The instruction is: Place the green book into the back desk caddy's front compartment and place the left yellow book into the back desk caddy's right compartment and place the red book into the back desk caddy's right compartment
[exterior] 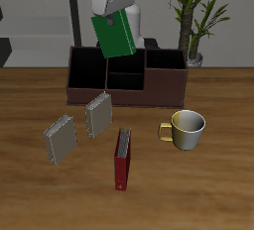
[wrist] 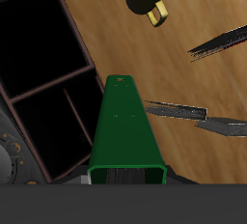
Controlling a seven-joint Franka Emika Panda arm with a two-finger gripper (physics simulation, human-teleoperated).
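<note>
Green book (exterior: 116, 34) first: from the exterior view I have it lifted clear of the table, hanging tilted from my gripper (exterior: 111, 14), which is closed on its upper edge. It hangs above the back desk caddy (exterior: 127, 78), roughly over its middle section. The red book (exterior: 122, 159) stands on the table nearer the front edge, two grey-tan books (exterior: 79, 127) stand beside it, and a mug (exterior: 186, 128) sits off to the other side.

From the wrist view, the green book (wrist: 124, 129) runs away from my fingers, its far end over bare wood just outside the caddy's wall (wrist: 87, 59); dark compartments lie beside it.

I judge this the first step, carrying toward the front compartment. Next I must square the book and lower it.
</note>
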